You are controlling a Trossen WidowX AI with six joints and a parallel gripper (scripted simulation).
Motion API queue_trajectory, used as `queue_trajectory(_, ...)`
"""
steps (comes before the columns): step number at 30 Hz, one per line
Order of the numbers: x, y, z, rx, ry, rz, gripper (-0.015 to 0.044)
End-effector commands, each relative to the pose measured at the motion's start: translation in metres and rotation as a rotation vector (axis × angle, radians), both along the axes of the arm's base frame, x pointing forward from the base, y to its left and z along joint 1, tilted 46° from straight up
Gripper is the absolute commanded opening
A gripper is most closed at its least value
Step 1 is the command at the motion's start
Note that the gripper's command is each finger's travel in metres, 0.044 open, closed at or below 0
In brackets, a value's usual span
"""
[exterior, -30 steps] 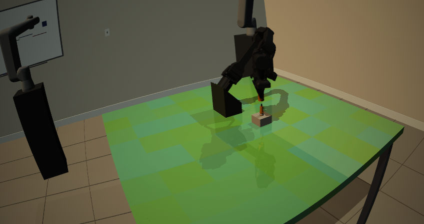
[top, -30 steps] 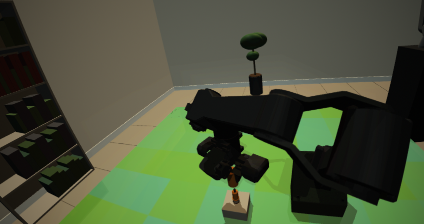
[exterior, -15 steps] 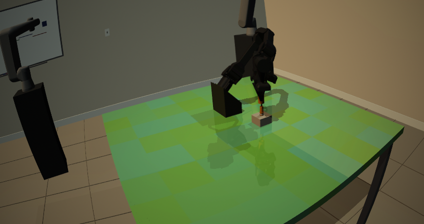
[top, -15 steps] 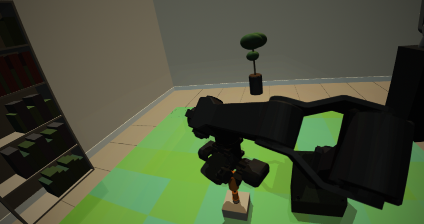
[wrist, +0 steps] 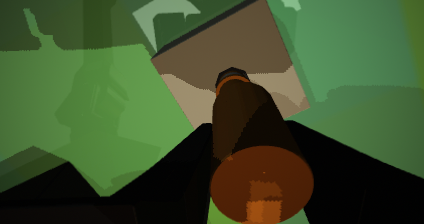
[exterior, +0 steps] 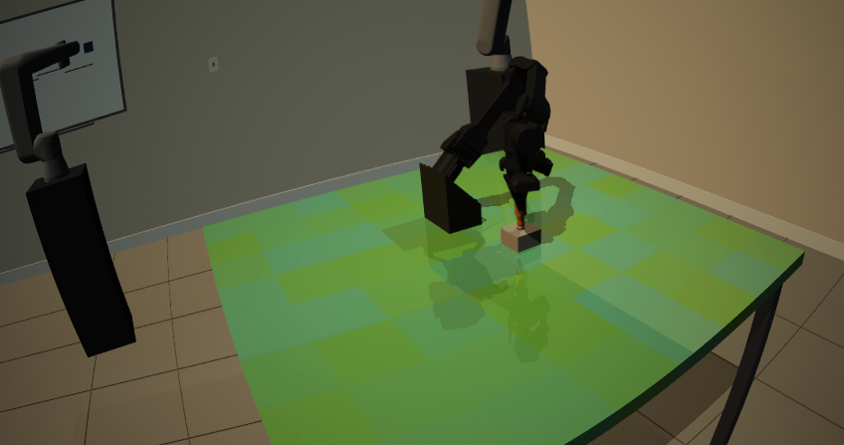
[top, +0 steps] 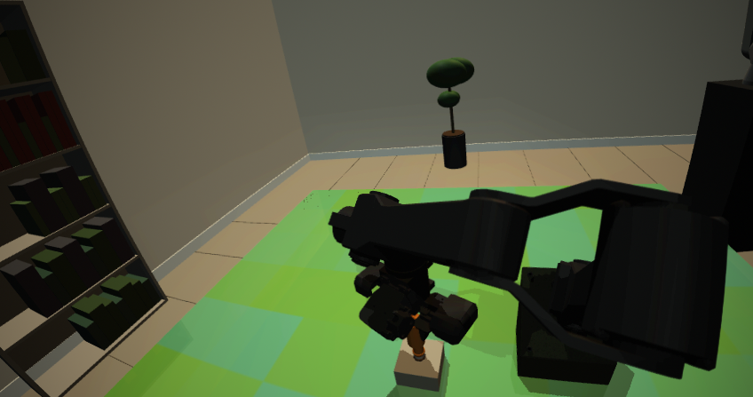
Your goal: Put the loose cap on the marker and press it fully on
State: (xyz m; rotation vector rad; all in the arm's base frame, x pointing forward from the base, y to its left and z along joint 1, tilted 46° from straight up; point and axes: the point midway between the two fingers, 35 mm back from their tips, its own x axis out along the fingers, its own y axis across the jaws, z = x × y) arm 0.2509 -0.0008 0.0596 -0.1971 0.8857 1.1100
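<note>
End effector [top: 416, 316] clamped on the cap [wrist: 252, 134], marker [wrist: 231, 79] directly beneath in the holder block [top: 420, 373]; an off-axis press risks jamming or tipping.

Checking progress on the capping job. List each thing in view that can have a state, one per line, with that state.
claw: shut on the cap, directly above the holder block.
cap: held upright, lowered over the marker's top, not fully seated.
marker: upright in the holder block, orange band showing below the cap.
holder block: standing flat on the table.

Wrist close; top, exterior afar.
</note>
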Motion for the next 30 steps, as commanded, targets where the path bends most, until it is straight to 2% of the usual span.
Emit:
queue_trajectory(1,0.000,0.005,-0.005,0.005,0.004,-0.002,0.0000)
queue_trajectory(20,0.002,0.018,-0.016,0.008,0.003,-0.002,0.0000)
queue_trajectory(30,0.001,0.017,-0.015,0.003,0.002,0.002,0.0263)
